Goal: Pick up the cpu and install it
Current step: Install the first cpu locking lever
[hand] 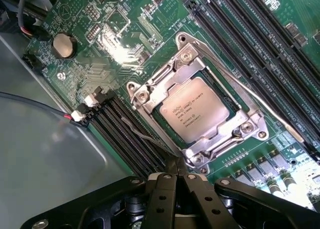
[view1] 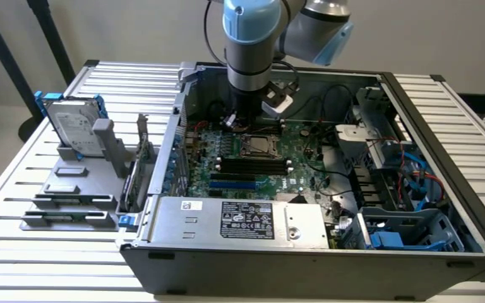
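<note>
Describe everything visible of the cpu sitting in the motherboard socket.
The cpu is a small flat square chip with a shiny silver metal top bearing dark printed lines that I cannot read. It lies flat, seated in its socket on the green motherboard, framed on all sides by a silver metal retention frame with screws at the corners. The black gripper is off it, near the frame's corner.

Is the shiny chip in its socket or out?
In. The cpu sits flat inside the metal socket frame on the green board.
</note>
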You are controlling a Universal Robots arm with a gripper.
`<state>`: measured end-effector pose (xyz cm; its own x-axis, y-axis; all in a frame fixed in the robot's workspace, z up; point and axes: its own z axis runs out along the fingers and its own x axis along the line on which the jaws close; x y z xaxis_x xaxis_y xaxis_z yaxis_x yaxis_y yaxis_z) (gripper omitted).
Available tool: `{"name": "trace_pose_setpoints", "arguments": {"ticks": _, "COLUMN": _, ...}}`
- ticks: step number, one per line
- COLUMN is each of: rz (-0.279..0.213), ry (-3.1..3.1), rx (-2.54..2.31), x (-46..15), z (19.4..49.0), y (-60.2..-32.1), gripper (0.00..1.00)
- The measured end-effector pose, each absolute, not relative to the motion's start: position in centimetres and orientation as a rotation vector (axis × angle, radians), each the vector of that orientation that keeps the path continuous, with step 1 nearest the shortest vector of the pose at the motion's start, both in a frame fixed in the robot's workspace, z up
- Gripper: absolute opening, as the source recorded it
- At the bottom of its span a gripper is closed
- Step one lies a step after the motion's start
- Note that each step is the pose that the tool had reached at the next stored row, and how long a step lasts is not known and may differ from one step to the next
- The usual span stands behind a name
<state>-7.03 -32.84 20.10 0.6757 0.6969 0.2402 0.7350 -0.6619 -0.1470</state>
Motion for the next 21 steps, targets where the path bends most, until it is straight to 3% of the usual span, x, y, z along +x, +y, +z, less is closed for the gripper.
{"name": "trace_pose_setpoints", "arguments": {"ticks": 21, "rz": -0.217, "ry": -1.141, "rx": -2.664, "x": -6.34, "z": 20.09, "y": -32.46, "gripper": 0.11}}
